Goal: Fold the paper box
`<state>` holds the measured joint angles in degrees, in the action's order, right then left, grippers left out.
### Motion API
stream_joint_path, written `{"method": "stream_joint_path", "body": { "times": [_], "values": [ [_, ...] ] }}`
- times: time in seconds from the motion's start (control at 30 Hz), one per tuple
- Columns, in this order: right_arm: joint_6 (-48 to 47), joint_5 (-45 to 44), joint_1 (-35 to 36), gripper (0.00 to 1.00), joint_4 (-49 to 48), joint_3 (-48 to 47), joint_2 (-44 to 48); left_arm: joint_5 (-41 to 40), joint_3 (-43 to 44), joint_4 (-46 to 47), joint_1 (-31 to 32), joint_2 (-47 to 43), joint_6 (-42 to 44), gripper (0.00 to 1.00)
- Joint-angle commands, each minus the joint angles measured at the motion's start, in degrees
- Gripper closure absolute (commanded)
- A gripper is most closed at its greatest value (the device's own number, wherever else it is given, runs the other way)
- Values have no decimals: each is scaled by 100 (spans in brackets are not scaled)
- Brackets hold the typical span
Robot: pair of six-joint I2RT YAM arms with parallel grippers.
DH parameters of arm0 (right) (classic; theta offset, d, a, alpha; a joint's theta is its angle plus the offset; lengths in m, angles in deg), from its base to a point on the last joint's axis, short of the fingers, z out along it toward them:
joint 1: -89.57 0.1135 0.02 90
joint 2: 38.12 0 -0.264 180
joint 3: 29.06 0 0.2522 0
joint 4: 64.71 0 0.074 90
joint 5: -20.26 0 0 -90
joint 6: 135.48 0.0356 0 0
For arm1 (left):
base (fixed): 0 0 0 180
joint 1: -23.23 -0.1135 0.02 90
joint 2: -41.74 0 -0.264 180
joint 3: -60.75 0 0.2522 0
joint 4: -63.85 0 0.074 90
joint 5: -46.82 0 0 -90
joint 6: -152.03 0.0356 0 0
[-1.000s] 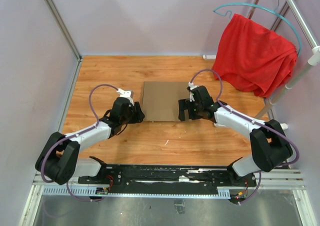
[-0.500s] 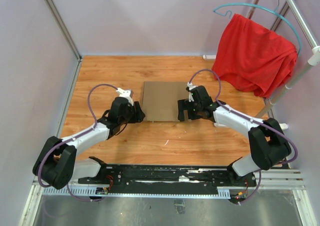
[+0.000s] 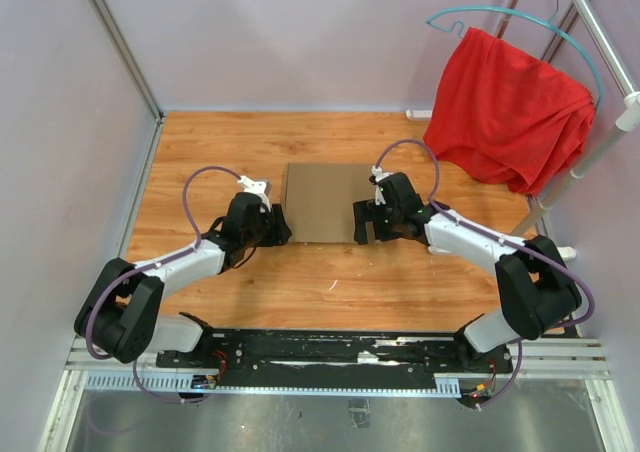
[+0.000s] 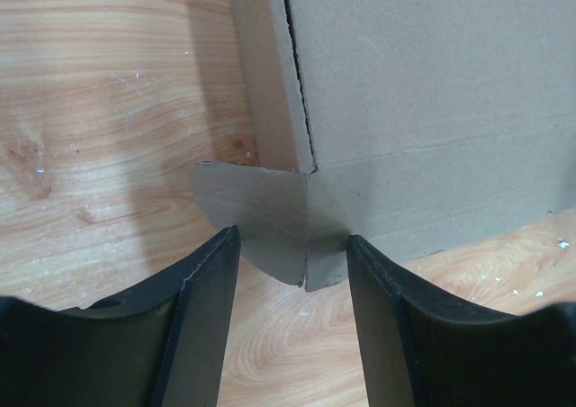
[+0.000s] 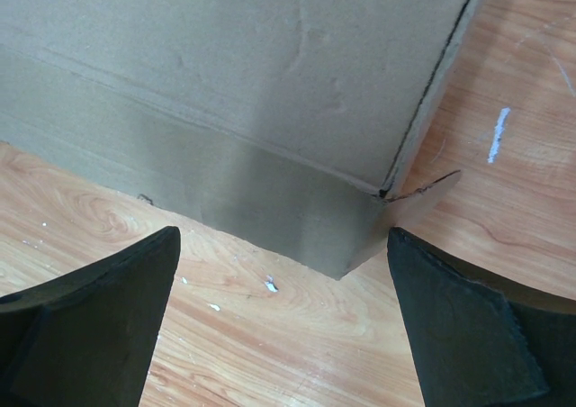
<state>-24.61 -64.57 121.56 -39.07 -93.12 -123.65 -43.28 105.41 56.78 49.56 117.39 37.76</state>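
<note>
Both arms edged slightly inward. Left fingers (image 4: 198,317) released, paper box (image 3: 322,202) corner flap between them. Right fingers (image 5: 90,317) released wide, box corner just ahead on surface (image 3: 330,282).

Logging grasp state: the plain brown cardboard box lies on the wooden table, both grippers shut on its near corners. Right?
Not shut: both wrist views show the left gripper and right gripper open, facing the near corners of the plain brown cardboard box on the wooden table.

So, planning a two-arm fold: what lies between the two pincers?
The paper box, on the wooden table; the left pincer and right pincer, both open, each face a near corner. The top external view shows it.
</note>
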Motion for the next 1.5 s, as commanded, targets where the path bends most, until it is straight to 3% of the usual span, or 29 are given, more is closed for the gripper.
{"method": "stream_joint_path", "body": {
  "times": [0.0,0.53,1.47],
  "values": [
    [-81,132,147,2,-11,-155,-28,198,164,138,16,-3,54,43],
    [12,364,215,2,12,-107,136,756,333,-168,136,-204,-15,46],
    [84,355,207,2,824,-479,339,747,726,-1022,145,-332,128,48]
  ]
}}
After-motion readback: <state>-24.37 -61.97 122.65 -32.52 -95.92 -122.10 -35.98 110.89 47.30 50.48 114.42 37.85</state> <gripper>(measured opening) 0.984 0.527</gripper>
